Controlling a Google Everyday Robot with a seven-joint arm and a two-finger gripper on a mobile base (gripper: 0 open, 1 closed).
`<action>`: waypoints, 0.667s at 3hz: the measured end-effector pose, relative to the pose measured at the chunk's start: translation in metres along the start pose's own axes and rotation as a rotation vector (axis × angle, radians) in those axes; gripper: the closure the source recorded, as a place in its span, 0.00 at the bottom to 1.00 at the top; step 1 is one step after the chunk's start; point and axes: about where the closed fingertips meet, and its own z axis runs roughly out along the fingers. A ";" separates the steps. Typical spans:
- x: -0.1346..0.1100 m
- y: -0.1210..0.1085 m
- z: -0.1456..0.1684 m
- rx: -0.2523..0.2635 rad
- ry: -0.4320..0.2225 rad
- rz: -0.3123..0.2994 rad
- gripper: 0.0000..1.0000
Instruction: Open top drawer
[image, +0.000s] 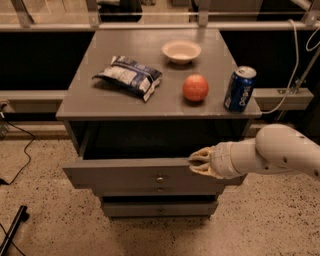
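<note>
Grey top drawer (125, 175) stood part-open; gripper (194, 162) jaws pinched its rim off-centre, so a pull might skew and jam it.

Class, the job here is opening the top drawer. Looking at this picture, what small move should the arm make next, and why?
Probably let go of the drawer and back away. The gripper sits at the upper front edge of the top drawer, right of its knob. The drawer is already partly out, so the gripper can release it.
</note>
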 end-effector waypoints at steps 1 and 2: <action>0.000 0.000 -0.001 0.000 0.000 0.000 0.93; -0.026 0.024 -0.035 -0.021 -0.033 -0.011 0.75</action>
